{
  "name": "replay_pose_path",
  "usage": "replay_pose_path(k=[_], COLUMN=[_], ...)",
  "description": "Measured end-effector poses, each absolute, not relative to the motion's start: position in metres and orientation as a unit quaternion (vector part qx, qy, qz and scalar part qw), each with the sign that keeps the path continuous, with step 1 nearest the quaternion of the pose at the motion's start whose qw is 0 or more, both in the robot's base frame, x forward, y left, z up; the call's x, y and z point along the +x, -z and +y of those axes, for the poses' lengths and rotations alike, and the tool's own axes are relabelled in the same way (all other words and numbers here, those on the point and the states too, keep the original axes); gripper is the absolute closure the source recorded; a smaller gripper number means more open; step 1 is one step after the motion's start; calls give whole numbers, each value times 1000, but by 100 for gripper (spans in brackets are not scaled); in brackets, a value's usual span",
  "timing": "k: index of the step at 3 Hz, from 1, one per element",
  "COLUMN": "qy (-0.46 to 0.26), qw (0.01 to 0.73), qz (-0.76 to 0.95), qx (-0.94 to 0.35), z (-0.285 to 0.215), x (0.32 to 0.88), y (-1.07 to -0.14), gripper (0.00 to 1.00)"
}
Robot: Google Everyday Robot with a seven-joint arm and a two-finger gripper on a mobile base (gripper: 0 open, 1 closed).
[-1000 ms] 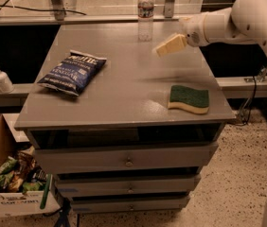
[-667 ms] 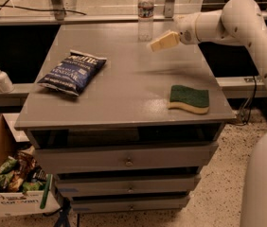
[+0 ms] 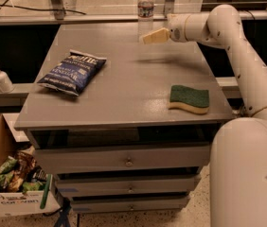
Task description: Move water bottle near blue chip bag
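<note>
The water bottle (image 3: 146,11) stands upright at the far edge of the grey table (image 3: 124,79), clear with a white cap and pale label. The blue chip bag (image 3: 73,71) lies flat on the table's left side, dark navy with white lettering. My gripper (image 3: 148,37) reaches in from the right on the white arm (image 3: 228,37). It hovers above the table just in front of the bottle and close to its lower part, far to the right of the chip bag. It holds nothing that I can see.
A green and yellow sponge (image 3: 189,99) lies on the table's right front. A white pump dispenser (image 3: 1,77) stands on a ledge at the left. A cardboard box (image 3: 10,183) with snack packets sits on the floor at lower left. Drawers (image 3: 129,162) are under the tabletop.
The gripper has moved left and slightly away from me, from right of the bottle to just in front of it. The bottle, chip bag and sponge have not moved.
</note>
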State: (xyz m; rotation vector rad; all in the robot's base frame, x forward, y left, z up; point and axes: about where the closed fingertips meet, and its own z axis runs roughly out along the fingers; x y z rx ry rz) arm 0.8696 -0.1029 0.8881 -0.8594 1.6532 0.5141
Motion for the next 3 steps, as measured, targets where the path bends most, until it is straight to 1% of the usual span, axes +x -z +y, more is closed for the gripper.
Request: replay_pose_path(k=[1,3], qy=[-237,-235], qw=[592,617], qz=[689,680], qx=[-344,-319], z=[-84,-49], x=[894,927], y=[-897,-919], gripper=[0,0])
